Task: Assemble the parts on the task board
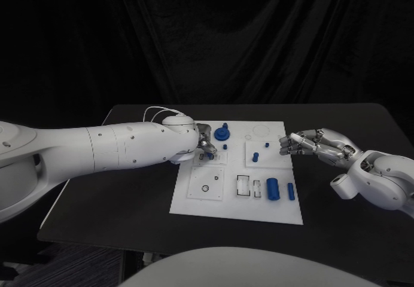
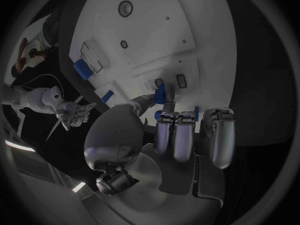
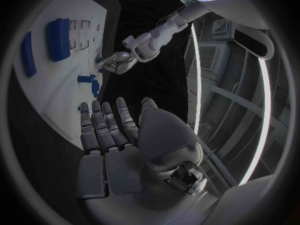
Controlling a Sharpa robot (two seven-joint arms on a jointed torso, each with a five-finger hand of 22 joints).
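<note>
The board point(image 1: 239, 203) lies mid-table; our left hand point(image 1: 203, 145) pinches a small blue peg point(image 2: 160, 93) over its far-left slots, apparently to seat it, while our right hand point(image 1: 312, 143) waits beside, fingers spread.

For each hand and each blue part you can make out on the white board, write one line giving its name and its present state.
left hand: over the task board, pinching a small blue part
right hand: at the board's right edge, fingers apart, holding nothing
blue knob: standing upright on the board
large blue cylinder: lying flat near the front
thin blue pin: lying flat beside the cylinder
short blue peg: standing upright on the board, untouched
</note>
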